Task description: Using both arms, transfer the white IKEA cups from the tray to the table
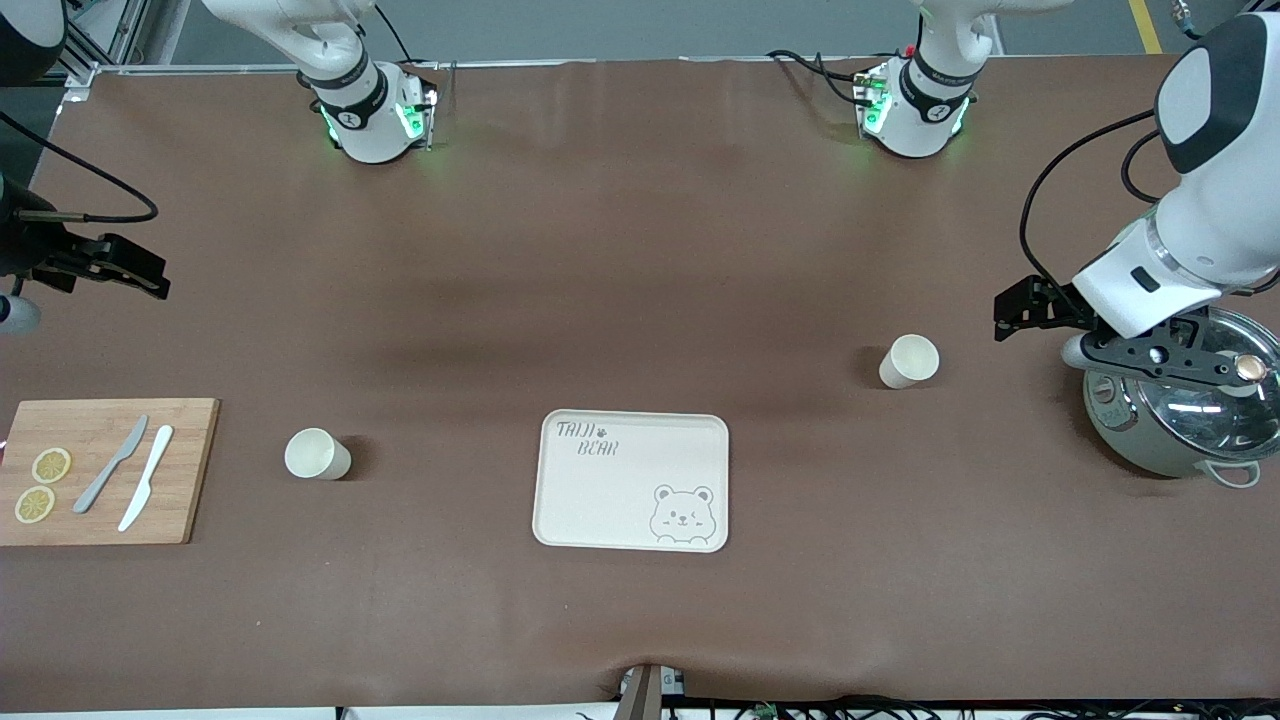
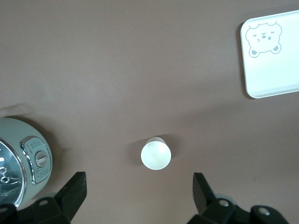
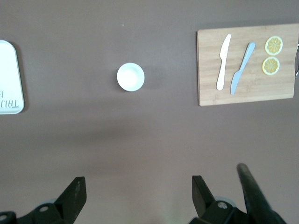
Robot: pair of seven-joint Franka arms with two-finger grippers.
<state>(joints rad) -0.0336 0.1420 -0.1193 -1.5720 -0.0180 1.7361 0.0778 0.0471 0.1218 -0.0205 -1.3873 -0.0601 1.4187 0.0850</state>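
Front view: brown table (image 1: 600,250) carrying a cream bear-print tray (image 1: 632,480) near the middle of the edge nearest the camera, empty of cups. One white cup (image 1: 908,361) stands upright on the table toward the left arm's end, farther from the camera than the tray and apart from it. A second white cup (image 1: 317,454) stands upright toward the right arm's end, level with the tray, between it and a wooden cutting board (image 1: 105,470). The board lies at the right arm's end and bears a grey knife (image 1: 110,465), a white knife (image 1: 146,491) and two lemon slices (image 1: 43,484). A lidded electric pot (image 1: 1180,410) sits at the left arm's end. The left gripper (image 1: 1040,315) hangs over the table beside the pot, holding nothing. The right gripper (image 1: 120,268) hangs over the right arm's end of the table, holding nothing. Left wrist view: the left gripper (image 2: 139,193) has its two fingers spread wide, with nothing between them; the cup (image 2: 156,154) stands on the table below, clear of both fingers; the pot (image 2: 23,158) and a corner of the tray (image 2: 271,60) show at the frame edges. Right wrist view: the right gripper (image 3: 139,196) likewise has its fingers spread wide and empty; the cup (image 3: 130,76) stands well apart from them, between the tray's edge (image 3: 10,79) and the cutting board (image 3: 247,65).
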